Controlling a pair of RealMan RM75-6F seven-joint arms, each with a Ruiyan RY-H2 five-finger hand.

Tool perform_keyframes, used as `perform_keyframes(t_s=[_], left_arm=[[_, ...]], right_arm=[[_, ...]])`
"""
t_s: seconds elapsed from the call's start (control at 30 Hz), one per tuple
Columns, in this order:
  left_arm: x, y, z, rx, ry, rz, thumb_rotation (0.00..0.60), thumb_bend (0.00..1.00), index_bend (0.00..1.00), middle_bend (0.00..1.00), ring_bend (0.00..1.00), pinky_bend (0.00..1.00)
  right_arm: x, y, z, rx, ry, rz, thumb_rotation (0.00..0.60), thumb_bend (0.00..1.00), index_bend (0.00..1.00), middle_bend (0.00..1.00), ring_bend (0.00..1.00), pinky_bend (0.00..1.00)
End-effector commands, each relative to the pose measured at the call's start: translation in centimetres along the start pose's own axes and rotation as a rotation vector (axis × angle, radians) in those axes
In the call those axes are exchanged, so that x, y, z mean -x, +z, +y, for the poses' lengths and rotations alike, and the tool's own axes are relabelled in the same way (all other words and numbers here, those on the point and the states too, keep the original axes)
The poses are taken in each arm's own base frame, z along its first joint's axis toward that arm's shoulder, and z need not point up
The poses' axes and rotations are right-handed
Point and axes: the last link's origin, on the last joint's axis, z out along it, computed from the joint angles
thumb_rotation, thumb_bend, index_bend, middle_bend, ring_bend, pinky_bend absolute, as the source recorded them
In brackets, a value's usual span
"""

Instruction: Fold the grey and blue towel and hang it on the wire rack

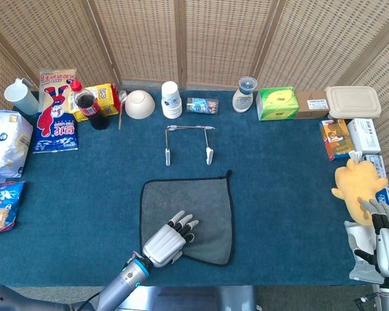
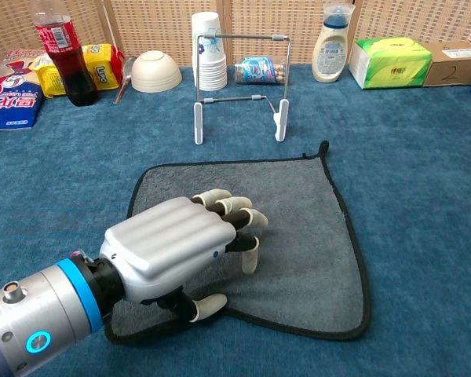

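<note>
Woven cane screens behind; blue-carpeted counter [image 1: 285,194] in front, goods ranged along back and sides.

Far left: clear jug [image 1: 17,94], white bag [image 1: 6,139], snack packet [image 1: 1,206]. Next: red-and-blue packet [image 1: 57,110], cola bottle [image 1: 85,103], yellow packet [image 1: 107,97], white bowl [image 1: 139,103].

Left hand [image 2: 177,247]: low over near-left part of towel [image 2: 314,236], palm down, fingers [image 2: 239,220] bent downward onto cloth, thumb beside near hem. Nothing visibly pinched or lifted; cloth beneath palm hidden, so hold not certain. Judged: resting on towel, not gripping.

Towel: grey, dark-edged, spread flat and unfolded at counter centre, small loop at far-right corner. Lying near wire rack [image 2: 239,78] but apart from it, on robot's side.

Wire rack: upright behind towel, top bar bare. Behind it: stack of paper cups [image 1: 172,98], small blue pack [image 1: 201,105].

Right of centre, back row: white bottle [image 1: 244,94], green tissue box [image 1: 277,103], brown carton [image 1: 314,103], lidded food tray [image 1: 353,102]. Right edge: small boxes [image 1: 350,137], yellow soft toy [image 1: 356,188].

Right hand [image 1: 384,240]: at far-right edge, well apart from towel, fingers loosely bent, nothing seen in them.

Step in hand, as judged: opening of fold, seeking purchase on near-left edge. Fold not yet begun; hanging not yet begun.

Next move calls for: firm pinch on hem or corner, lift clear of carpet, carry across onto opposite side with edges matched. Second hand likely wanted to pin or share the cloth.
</note>
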Motion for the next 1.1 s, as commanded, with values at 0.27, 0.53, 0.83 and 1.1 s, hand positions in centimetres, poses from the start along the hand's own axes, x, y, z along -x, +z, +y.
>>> perform_keyframes(t_s=[0.27,0.53,0.83,1.1], left_arm=[[-0.2,0.3,0.1,-0.019,-0.058,0.013,0.600,0.14,0.55,0.20,0.03,0.00],[-0.7,0.5,-0.7,-0.042,-0.083,0.016,0.600,0.16,0.57,0.22,0.04,0.00],[-2.4,2.0,-2.5,-0.071,-0.106,0.043,0.600,0.16,0.53,0.21,0.03,0.00],[-3.6,4.0,-3.9,-0.088,-0.080,0.067,0.600,0.16,0.51,0.19,0.01,0.00]], right_arm=[[0.0,-0.1,0.1,0.003,0.003,-0.001,0.600,0.35,0.12,0.11,0.00,0.00],[0.0,-0.1,0.1,0.002,0.004,0.000,0.600,0.34,0.12,0.10,0.00,0.00],[0.1,-0.2,0.3,0.006,0.006,-0.004,0.600,0.35,0.12,0.11,0.00,0.00],[0.0,-0.1,0.6,0.012,0.008,-0.002,0.600,0.34,0.12,0.11,0.00,0.00]])
